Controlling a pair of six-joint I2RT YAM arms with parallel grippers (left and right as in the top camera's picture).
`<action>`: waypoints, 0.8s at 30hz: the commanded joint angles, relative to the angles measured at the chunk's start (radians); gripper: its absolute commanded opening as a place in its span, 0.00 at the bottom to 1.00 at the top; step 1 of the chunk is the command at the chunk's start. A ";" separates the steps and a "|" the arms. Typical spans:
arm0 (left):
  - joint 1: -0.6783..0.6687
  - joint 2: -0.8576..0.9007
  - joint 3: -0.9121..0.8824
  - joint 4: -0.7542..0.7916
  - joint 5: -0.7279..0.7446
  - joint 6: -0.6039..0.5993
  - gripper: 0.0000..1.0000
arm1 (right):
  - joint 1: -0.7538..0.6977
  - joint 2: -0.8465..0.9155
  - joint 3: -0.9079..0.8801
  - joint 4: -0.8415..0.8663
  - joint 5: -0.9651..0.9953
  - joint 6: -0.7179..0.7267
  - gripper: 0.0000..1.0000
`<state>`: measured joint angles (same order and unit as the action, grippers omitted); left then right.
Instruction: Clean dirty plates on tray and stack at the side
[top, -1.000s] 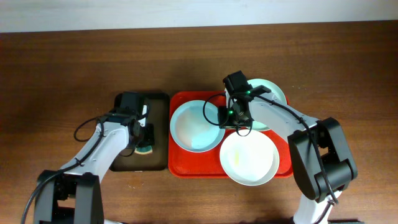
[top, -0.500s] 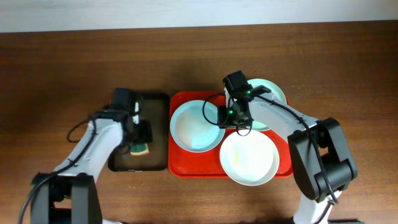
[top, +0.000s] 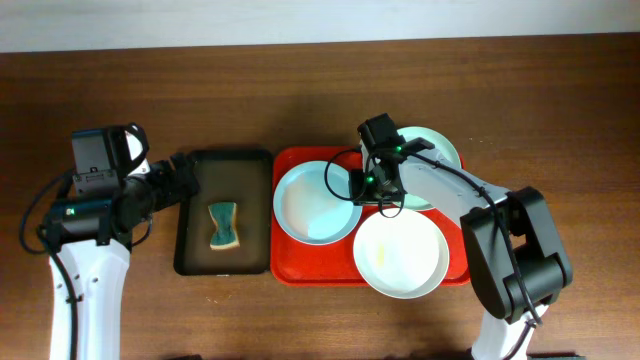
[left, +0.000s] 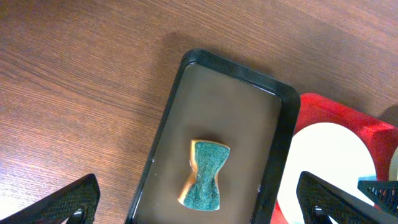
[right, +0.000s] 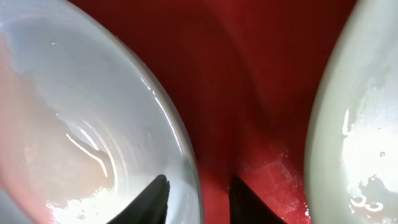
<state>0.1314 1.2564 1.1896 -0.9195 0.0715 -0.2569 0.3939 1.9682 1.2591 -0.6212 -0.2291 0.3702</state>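
Observation:
Three plates lie on the red tray (top: 288, 268): a pale blue plate (top: 310, 208) at the left, a white plate (top: 400, 255) at the front, and a pale green plate (top: 442, 150) at the back right, partly under the right arm. My right gripper (top: 368, 190) is low over the blue plate's right rim. In the right wrist view its fingers straddle that rim of the blue plate (right: 74, 112), a little apart, with red tray (right: 249, 74) showing beside it and the green plate (right: 367, 124) to the right. My left gripper (left: 198, 186) hangs wide open and empty.
A black tray (top: 195, 262) lies left of the red tray and holds a green and yellow sponge (top: 224, 226). In the left wrist view the sponge (left: 205, 177) lies in the black tray (left: 230, 106), well below the open fingers. Bare wooden table surrounds both trays.
My left gripper let go of the sponge, opened wide and drew back up and to the left, off the black tray. The right arm has stayed at the blue plate's rim.

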 joint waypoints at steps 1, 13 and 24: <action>0.003 -0.010 0.010 0.001 0.011 -0.001 0.99 | 0.006 0.018 -0.005 0.001 0.005 0.001 0.15; 0.003 -0.010 0.010 0.001 0.011 -0.001 0.99 | -0.003 -0.104 0.151 -0.198 0.005 0.000 0.04; 0.003 -0.010 0.010 0.001 0.011 -0.001 0.99 | 0.047 -0.126 0.342 -0.327 0.086 0.117 0.04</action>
<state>0.1314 1.2564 1.1896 -0.9203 0.0719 -0.2569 0.3992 1.8725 1.5799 -0.9684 -0.2085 0.4126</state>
